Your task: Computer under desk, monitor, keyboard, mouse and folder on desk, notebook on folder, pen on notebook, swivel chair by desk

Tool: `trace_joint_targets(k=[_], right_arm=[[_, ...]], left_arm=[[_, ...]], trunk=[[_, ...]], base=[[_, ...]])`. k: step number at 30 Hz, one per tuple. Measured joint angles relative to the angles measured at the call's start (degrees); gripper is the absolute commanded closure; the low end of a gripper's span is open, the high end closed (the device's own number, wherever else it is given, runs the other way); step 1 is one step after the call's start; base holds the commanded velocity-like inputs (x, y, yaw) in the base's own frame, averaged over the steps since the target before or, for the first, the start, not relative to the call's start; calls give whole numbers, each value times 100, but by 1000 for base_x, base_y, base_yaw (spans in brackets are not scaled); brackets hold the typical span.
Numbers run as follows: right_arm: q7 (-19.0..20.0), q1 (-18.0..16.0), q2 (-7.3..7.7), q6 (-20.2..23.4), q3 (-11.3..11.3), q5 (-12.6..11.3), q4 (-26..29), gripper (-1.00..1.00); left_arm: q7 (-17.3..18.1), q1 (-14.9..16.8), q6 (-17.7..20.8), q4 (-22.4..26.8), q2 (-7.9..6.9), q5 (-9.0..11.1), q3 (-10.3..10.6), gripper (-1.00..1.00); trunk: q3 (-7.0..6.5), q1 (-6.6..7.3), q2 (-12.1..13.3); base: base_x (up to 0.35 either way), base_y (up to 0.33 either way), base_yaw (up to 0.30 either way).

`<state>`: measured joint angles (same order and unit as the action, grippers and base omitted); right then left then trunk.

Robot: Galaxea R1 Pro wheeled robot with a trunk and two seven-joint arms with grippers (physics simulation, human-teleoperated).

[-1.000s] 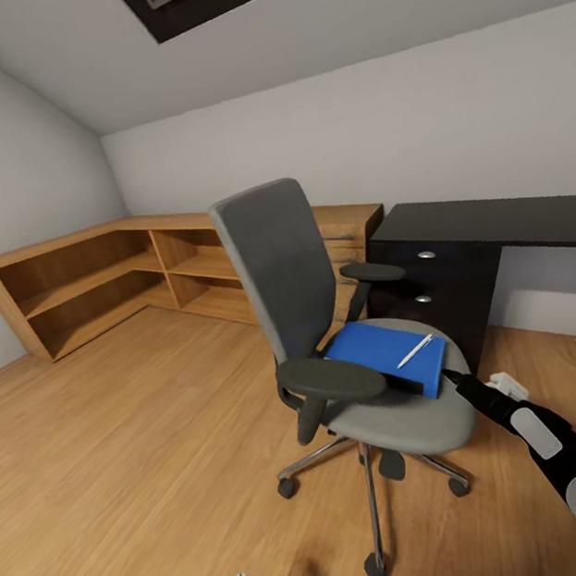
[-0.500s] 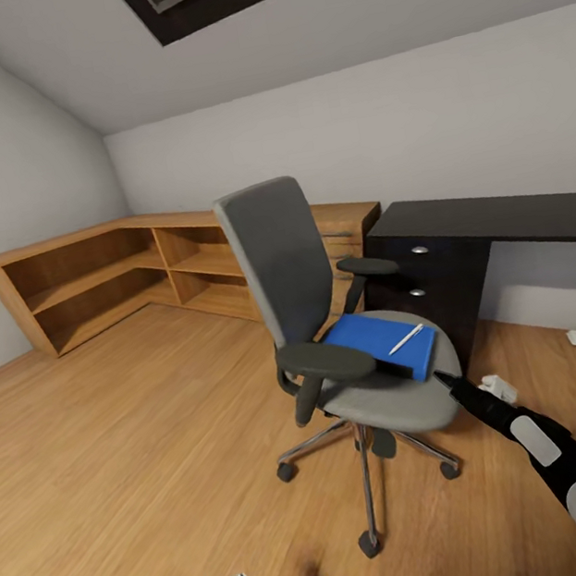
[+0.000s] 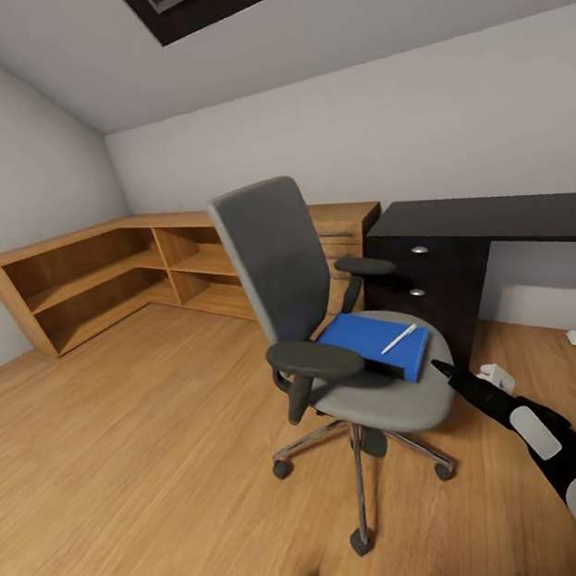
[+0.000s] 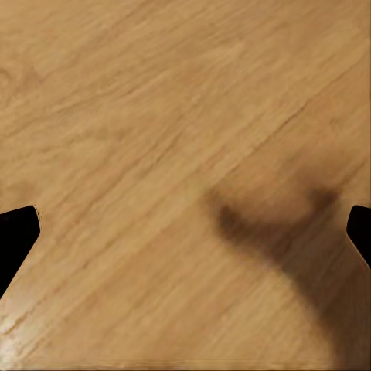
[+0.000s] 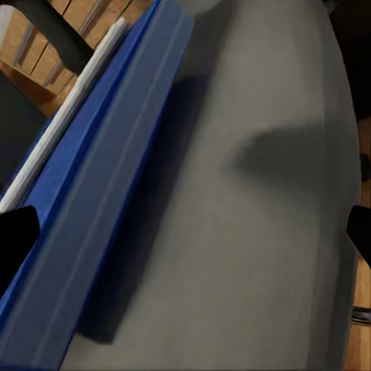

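Head view: pen (image 3: 398, 339) atop blue stack (image 3: 372, 344)

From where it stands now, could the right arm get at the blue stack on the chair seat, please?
Probably yes: the right gripper is open at the seat's front edge, with bare cushion between it and the blue stack; the armrests sit aside.

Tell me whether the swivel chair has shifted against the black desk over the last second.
Yes. The swivel chair has slid slightly left, away from the black desk; the gap between its seat edge and the desk's drawers has widened in the head view.
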<state>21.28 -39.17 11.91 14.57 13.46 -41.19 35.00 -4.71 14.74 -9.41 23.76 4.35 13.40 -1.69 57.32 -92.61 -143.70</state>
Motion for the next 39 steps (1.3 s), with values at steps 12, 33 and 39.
trace_joint_targets(k=[12,33,39], right_arm=[[2,7,2,275,3,-5,15,-100],[18,44,-17,278,-3,-5,6,-100],[20,44,-34,283,-5,-8,-1,-100]], left_arm=[[10,0,-2,-63,-17,9,-2,-100],[7,0,-2,-72,-42,9,-2,-100],[12,0,-2,-72,-43,9,-2,-100]], trunk=[[0,0,0],[0,0,0],[0,0,0]], base=[[0,-1,0],[-46,-81,0],[-2,-3,0]])
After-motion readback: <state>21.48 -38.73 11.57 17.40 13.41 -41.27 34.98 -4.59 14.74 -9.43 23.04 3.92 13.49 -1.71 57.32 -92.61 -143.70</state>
